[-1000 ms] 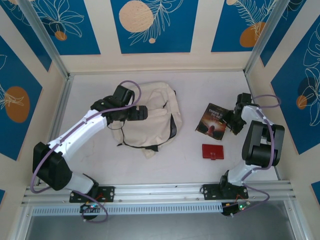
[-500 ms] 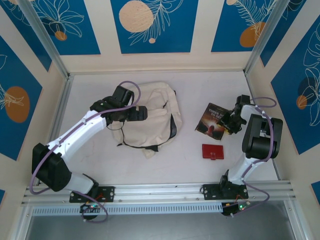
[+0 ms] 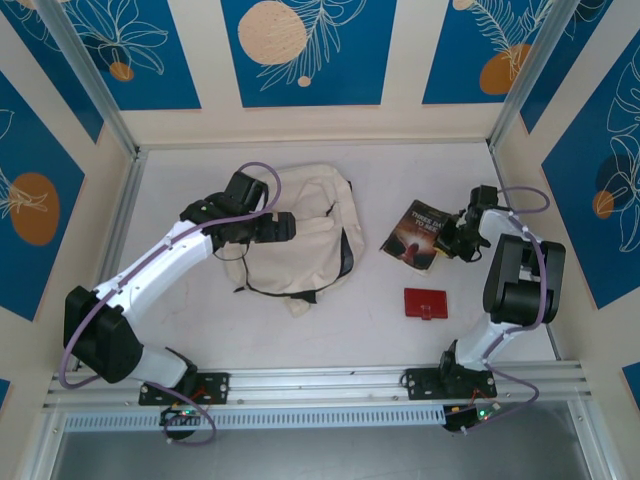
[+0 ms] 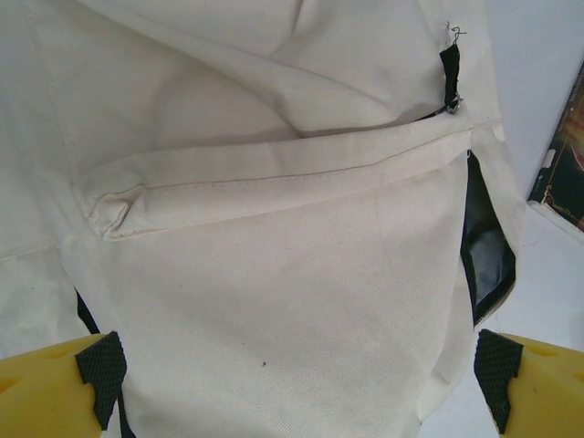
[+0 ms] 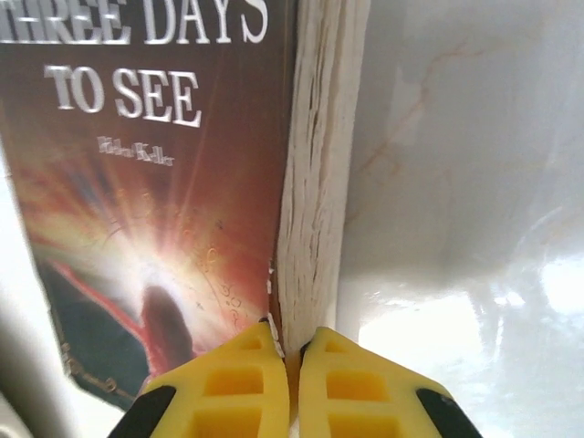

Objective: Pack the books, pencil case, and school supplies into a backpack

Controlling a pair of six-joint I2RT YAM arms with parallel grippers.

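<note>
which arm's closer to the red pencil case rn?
Right. The right arm has its jaws shut on the brown book just beyond the pencil case; the left arm hovers over the backpack, well off to its left.

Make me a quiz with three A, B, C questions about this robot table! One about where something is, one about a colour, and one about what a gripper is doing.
1. Where is the red pencil case?
A) inside the backpack
B) on the table, apart from the book
C) on top of the book

2. What colour is the backpack?
A) cream-white
B) green
C) blue

3. What is the right gripper doing?
A) open above the pencil case
B) shut on a backpack strap
C) shut on the book's edge

Answers:
1 B, it lies alone on the bare table.
2 A, its fabric is cream-white.
3 C, its yellow fingers pinch the book's page edge.
</note>
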